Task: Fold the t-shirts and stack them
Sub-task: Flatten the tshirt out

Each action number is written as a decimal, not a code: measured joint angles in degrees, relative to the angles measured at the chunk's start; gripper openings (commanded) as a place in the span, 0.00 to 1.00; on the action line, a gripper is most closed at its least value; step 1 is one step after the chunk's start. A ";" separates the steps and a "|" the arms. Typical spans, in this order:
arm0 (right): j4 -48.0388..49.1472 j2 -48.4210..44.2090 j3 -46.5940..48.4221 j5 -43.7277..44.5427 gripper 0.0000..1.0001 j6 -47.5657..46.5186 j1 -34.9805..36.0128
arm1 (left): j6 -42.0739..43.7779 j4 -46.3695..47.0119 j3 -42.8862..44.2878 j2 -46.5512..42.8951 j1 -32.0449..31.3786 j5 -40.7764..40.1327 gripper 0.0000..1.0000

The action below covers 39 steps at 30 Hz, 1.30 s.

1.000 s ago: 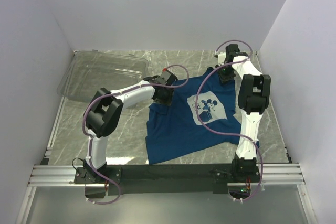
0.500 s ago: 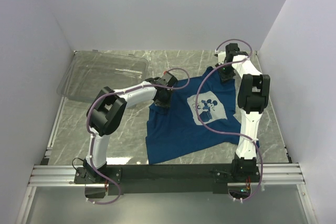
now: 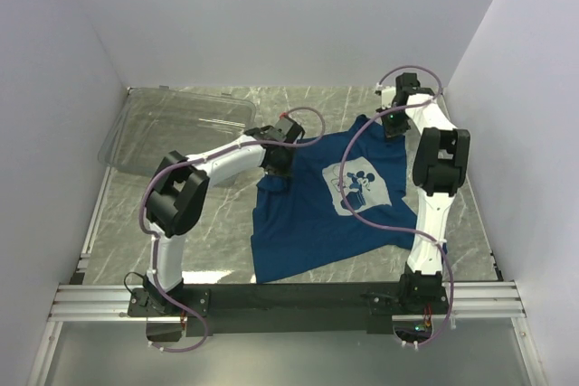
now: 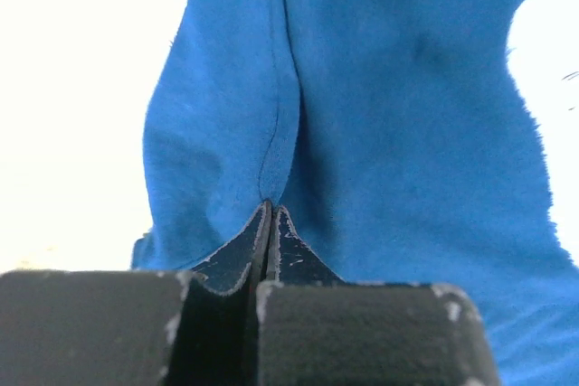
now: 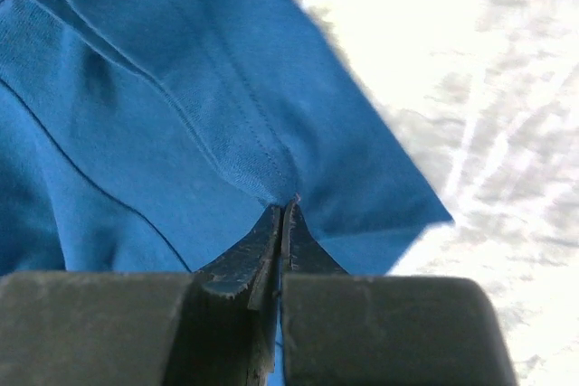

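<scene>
A dark blue t-shirt (image 3: pixel 312 223) with a pale mouse print (image 3: pixel 358 185) lies spread on the marble table, its hem toward the arm bases. My left gripper (image 3: pixel 279 167) is shut on a fold of the t-shirt's left shoulder area, seen up close in the left wrist view (image 4: pixel 269 210). My right gripper (image 3: pixel 394 126) is shut on the t-shirt at its far right sleeve, where the hem stitching (image 5: pixel 244 146) runs into the jaws (image 5: pixel 287 205). The cloth between the two grippers lies slack.
A clear plastic bin (image 3: pixel 176 128) lies at the far left of the table. Grey walls close in on three sides. A black rail (image 3: pixel 289 297) with the arm bases runs along the near edge.
Both grippers have just closed on the t-shirt. The shirt's upper edge between them is about unchanged.
</scene>
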 measured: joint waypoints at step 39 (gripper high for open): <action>21.03 -11.13 -6.93 9.55 0.00 15.34 -7.82 | 1.18 4.59 41.40 24.76 15.85 -4.55 0.00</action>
